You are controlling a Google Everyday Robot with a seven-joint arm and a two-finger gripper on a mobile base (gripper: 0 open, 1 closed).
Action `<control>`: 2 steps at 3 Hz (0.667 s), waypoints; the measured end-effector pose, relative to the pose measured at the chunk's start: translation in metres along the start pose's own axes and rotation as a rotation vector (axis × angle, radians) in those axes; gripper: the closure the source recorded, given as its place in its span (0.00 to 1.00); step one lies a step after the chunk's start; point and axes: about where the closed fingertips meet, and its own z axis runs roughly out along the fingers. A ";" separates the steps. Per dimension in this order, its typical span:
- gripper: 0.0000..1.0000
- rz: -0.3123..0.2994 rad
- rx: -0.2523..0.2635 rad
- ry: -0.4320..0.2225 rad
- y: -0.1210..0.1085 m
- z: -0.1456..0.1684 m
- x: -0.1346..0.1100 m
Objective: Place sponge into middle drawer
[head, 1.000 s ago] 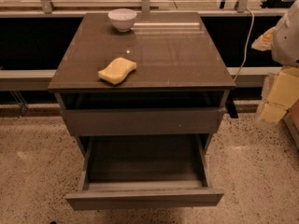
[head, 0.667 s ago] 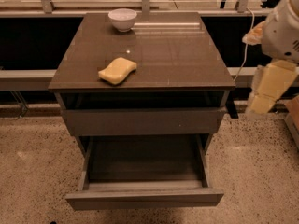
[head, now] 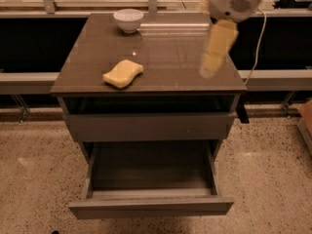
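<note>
Risks shoving the sponge (head: 123, 73), lying front-left on the cabinet top (head: 168, 57), past the open middle drawer (head: 151, 207) below, by sweeping the gripper (head: 208, 68), above the top's right side, fully open, in too low.

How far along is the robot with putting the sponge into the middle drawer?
Done: the middle drawer stands pulled open, its dark inside exposed. In hand: the gripper hovers over the right side of the cabinet top, well apart from the sponge, which lies on the top's left front. Left: reaching the sponge, grasping it, and lowering it into the drawer.
</note>
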 end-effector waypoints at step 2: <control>0.00 0.006 -0.066 -0.178 -0.081 0.086 -0.081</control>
